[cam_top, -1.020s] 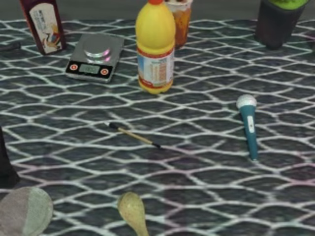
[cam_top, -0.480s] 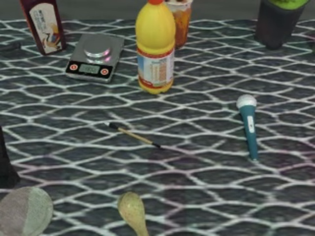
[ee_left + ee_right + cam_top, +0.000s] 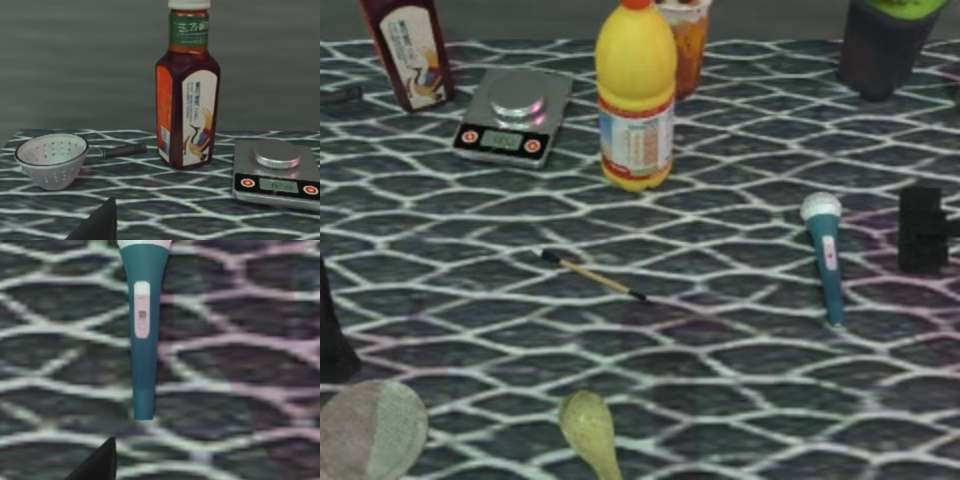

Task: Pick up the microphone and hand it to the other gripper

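Beside the microphone (image 3: 825, 255), the right gripper (image 3: 923, 230) was newly brought in, its grip state unreadable, approach begun.

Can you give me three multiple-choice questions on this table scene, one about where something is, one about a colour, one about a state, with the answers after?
1. Where does the microphone lie?
A. on the top view's right side
B. on the scale
C. beside the red bottle

2. What colour is the microphone's handle?
A. yellow
B. teal
C. black

3. What is the microphone's state?
A. held by the right gripper
B. standing upright
C. lying flat on the table, untouched

Answers: 1 A, it lies right of the yellow bottle. 2 B, the right wrist view shows a teal handle. 3 C, the right gripper is beside it, apart.
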You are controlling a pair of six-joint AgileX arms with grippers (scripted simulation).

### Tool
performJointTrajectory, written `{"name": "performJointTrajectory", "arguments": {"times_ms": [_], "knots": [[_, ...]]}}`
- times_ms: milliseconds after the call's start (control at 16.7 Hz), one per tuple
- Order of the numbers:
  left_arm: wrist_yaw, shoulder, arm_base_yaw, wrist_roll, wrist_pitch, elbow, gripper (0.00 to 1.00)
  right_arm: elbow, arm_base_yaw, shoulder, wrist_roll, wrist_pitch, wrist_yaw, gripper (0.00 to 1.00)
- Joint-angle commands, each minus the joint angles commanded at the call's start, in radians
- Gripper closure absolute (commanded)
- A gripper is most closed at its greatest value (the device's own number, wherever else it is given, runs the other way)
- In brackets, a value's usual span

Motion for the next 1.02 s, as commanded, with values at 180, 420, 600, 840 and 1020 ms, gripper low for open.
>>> {"name": "performJointTrajectory", "arguments": {"times_ms": [180, 420, 600, 840, 1020], "knots": [[0.0, 0.0, 0.0, 0.0, 0.0, 0.0, 0.0, 0.188, 0.059, 0.256, 0.063, -0.137, 0.005, 0.0], [0.0, 0.0, 0.0, 0.0, 0.0, 0.0, 0.0, 0.39, 0.119, 0.52, 0.127, -0.267, 0.011, 0.0], [0.0, 0.0, 0.0, 0.0, 0.0, 0.0, 0.0, 0.482, 0.145, 0.629, 0.155, -0.319, 0.013, 0.0], [0.0, 0.0, 0.0, 0.0, 0.0, 0.0, 0.0, 0.503, 0.151, 0.651, 0.161, -0.331, 0.014, 0.0], [0.0, 0.0, 0.0, 0.0, 0.0, 0.0, 0.0, 0.499, 0.146, 0.65, 0.16, -0.326, 0.013, 0.0]]}}
